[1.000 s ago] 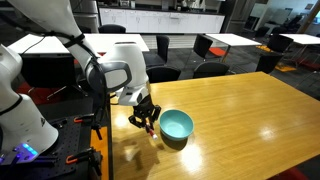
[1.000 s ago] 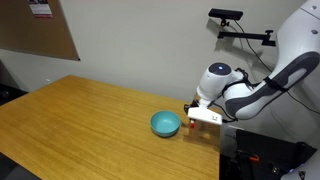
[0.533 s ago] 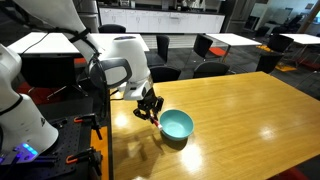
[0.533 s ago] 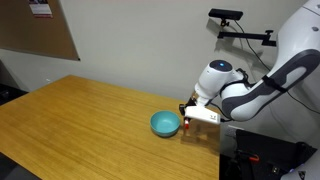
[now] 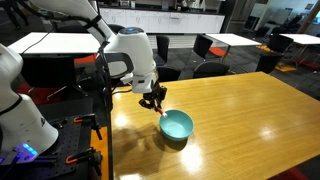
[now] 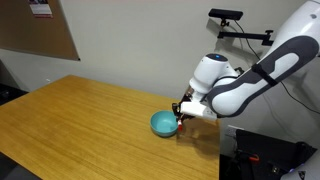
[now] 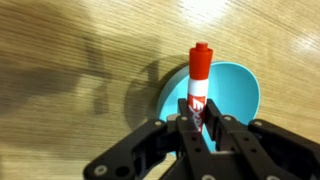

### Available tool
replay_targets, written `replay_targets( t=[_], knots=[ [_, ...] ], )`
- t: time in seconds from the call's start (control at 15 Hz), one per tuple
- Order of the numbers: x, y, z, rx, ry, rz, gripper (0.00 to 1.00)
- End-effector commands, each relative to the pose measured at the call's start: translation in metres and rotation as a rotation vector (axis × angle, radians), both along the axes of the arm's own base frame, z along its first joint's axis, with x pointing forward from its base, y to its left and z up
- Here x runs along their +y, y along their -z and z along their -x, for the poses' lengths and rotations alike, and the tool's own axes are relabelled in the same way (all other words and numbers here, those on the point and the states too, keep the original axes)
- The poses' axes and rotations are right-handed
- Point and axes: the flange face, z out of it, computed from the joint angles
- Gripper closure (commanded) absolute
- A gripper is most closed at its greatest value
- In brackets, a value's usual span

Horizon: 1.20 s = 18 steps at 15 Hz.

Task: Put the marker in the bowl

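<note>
Right up close in the wrist view, the pincer (image 7: 200, 127) is clamped narrow on the marker (image 7: 198, 82), gripping it around the white labelled part. The marker's long axis runs straight out from the fingers, with the red end pointing away, down toward the bowl (image 7: 242, 100). That tip lines up with the bowl's edge rather than its middle. In an exterior view the marker (image 5: 162, 111) hangs just above the rim on the arm's side. The teal bowl sits on the wooden surface (image 7: 60, 60).
</note>
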Motion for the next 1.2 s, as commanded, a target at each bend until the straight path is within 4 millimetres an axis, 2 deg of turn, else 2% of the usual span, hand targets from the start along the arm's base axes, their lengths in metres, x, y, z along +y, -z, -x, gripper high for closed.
replay_targets(
  t=[0.0, 0.4, 1.13],
  knots=[
    [-0.016, -0.018, -0.013, 0.017, -0.006, -0.022, 0.95],
    [-0.035, -0.019, -0.032, 0.059, 0.027, -0.012, 0.95],
    [-0.042, 0.012, -0.069, 0.101, 0.011, 0.029, 0.95]
  ],
)
